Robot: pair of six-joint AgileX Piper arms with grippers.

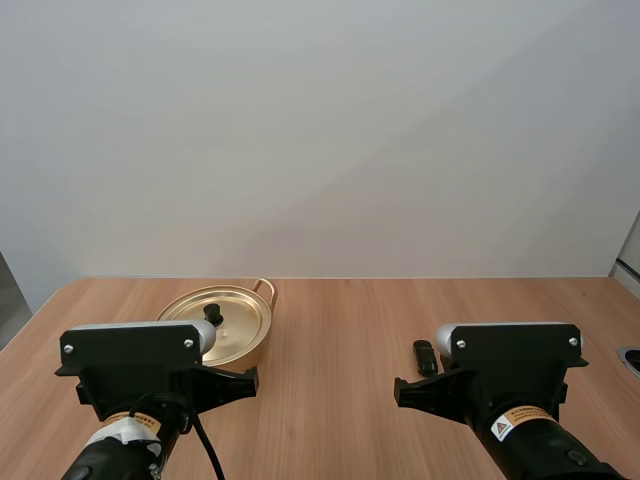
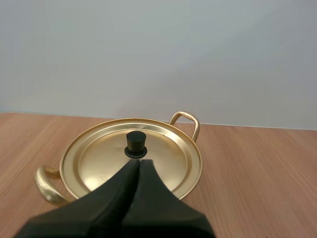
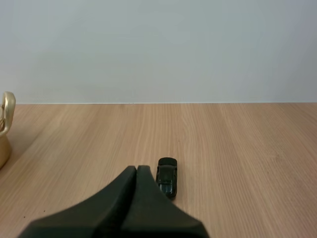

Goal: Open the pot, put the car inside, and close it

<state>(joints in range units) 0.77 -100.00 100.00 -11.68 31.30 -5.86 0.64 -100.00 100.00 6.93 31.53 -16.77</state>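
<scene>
I have both arms low over the desk (image 1: 340, 330), each wrist facing the far edge. The pot (image 1: 240, 352) sits on the desk's left half, close to the far edge, with its gold lid (image 2: 163, 153) seated flat on the rim. One looped handle (image 2: 187, 121) points toward the far edge and the other handle (image 2: 47, 183) toward the near left. The lid's black knob (image 2: 135, 144) stands upright at its centre.

My left gripper (image 2: 139, 161) is clenched on nothing, its two fingers pressed together into a single dark wedge. The tips lie over the lid just short of the knob; whether they rest on the lid I cannot tell.

The car (image 3: 167, 177) is a small dark toy lying on bare wood on the desk's right half, farther from the far edge than the pot and well apart from it. Its long axis runs roughly from the near edge to the far edge.

My right gripper (image 3: 136, 168) is also closed and holds nothing, its fingers meeting in one wedge. The tips are well above the height of the car, and they do not touch it. From that wrist a gold handle of the pot shows well off to the car's left.
</scene>
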